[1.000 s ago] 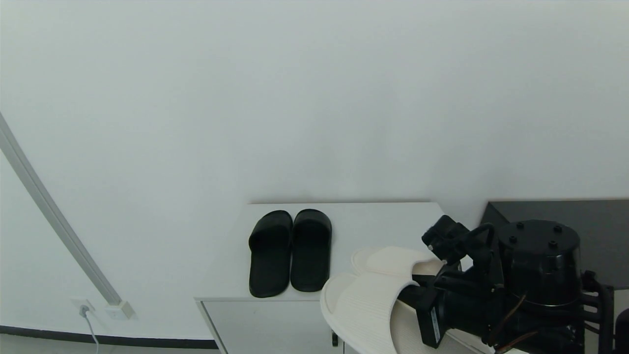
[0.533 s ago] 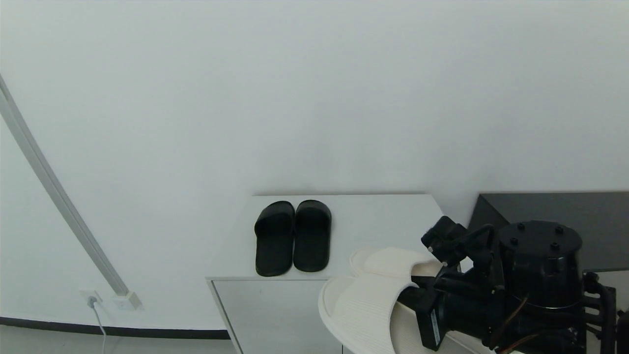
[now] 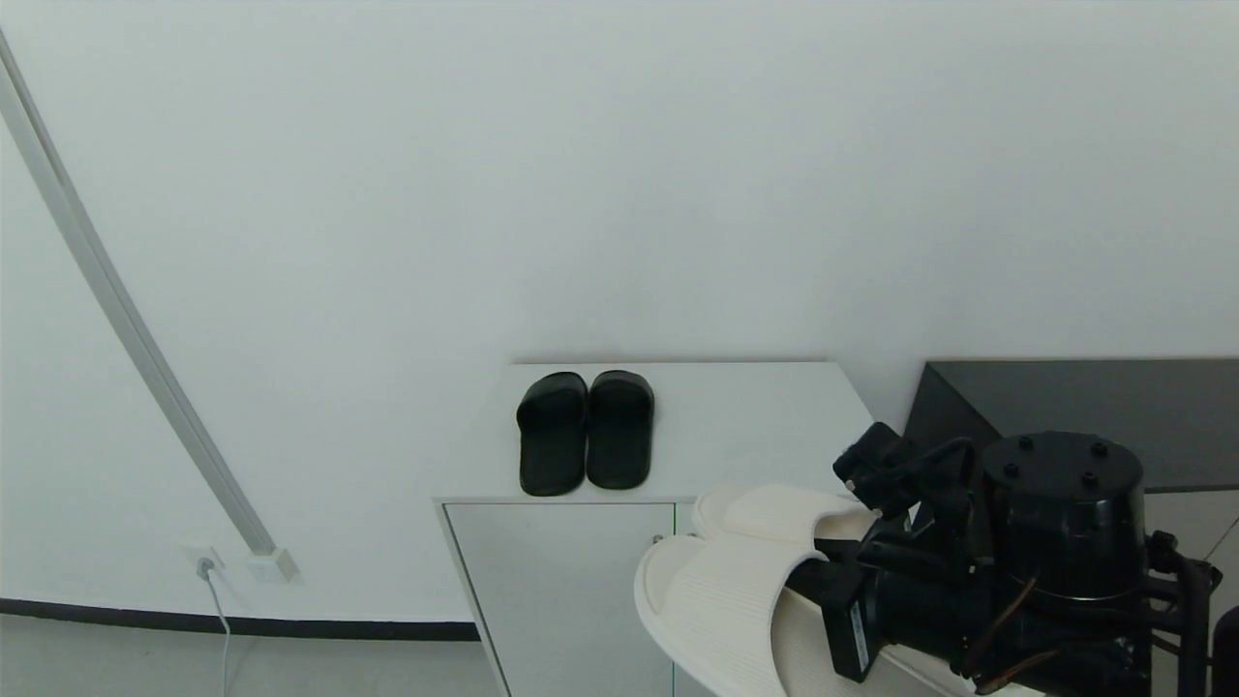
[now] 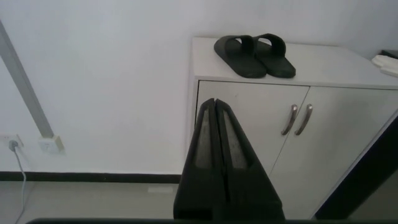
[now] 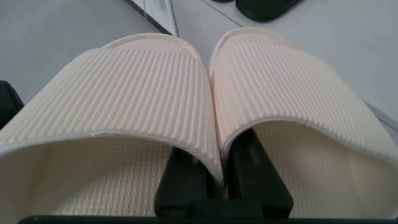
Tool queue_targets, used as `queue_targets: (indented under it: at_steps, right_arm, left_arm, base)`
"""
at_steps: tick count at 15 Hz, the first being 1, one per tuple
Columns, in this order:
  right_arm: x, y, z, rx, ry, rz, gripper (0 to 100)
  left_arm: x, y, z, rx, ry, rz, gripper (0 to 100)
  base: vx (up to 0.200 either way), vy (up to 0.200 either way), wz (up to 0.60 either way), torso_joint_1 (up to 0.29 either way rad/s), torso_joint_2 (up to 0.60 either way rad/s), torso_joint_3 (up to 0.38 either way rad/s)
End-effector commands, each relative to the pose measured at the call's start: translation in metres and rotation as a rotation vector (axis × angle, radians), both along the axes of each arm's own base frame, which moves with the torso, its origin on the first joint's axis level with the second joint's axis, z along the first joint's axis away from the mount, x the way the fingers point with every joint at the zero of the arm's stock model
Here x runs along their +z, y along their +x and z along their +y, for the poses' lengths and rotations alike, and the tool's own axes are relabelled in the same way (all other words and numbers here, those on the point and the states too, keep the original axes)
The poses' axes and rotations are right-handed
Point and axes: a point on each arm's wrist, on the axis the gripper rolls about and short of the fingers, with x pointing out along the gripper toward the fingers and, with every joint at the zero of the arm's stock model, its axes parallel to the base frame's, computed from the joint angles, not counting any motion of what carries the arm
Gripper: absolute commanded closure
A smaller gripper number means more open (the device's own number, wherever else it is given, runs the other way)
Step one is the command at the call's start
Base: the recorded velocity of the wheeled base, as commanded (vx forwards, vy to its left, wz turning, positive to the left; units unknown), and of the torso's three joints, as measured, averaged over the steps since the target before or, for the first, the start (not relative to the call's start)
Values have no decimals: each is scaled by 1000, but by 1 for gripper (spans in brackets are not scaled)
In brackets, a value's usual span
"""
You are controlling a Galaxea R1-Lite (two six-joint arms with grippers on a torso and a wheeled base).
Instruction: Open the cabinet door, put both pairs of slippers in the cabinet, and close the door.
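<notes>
Cream slippers (image 3: 736,581): ribbed straps, pebbled insoles, open heels. You hold the pair side by side, straps touching, up at the right front corner of the cabinet (image 3: 755,426). You cannot tell whether the far one touches the top.
Right gripper (image 5: 222,177): your fingers pinch the two inner strap walls where they meet, clamped on the cream pair.
Left gripper (image 4: 215,104): your fingers are pressed flat together with nothing between them. It hangs before the left door, well apart from it.
Black slippers (image 3: 585,431): smooth matt slides, touching side by side on the left half of the cabinet top, toes toward the wall (image 3: 619,194), heels right at the front edge.
Doors (image 4: 249,130): both shut. Two upright metal handles (image 4: 297,119) sit just beside each other at the centre seam.
Edges: the top's back edge meets the wall, and a dark surface (image 3: 1084,407) lies just to the right of the cabinet.
Room: white top runs from the black pair to the right end. Grey floor (image 4: 93,202) lies before and left of the cabinet.
Wall side: slanted grey trunking (image 3: 126,319) ends at a socket (image 3: 205,561) with a cable, well left of the cabinet.
</notes>
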Motion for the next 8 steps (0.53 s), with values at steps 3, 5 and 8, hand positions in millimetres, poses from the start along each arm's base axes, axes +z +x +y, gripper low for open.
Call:
queue_targets:
  at_steps: [3,5,8]
  right_arm:
    - [-3,-1,0,4,-9,10,100]
    - [-4,-1,0,4,-9,10,100]
    - [-6,-3,0,8,-14,16,100]
  left_arm:
    - [0,0,0,1,-1,1,100]
    - [0,0,0,1,-1,1,100]
    - [0,0,0,1,-1,1,100]
  base:
    - [0,0,0,0,0,0]
    - [0,0,0,0,0,0]
    - [0,0,0,-40,95,53]
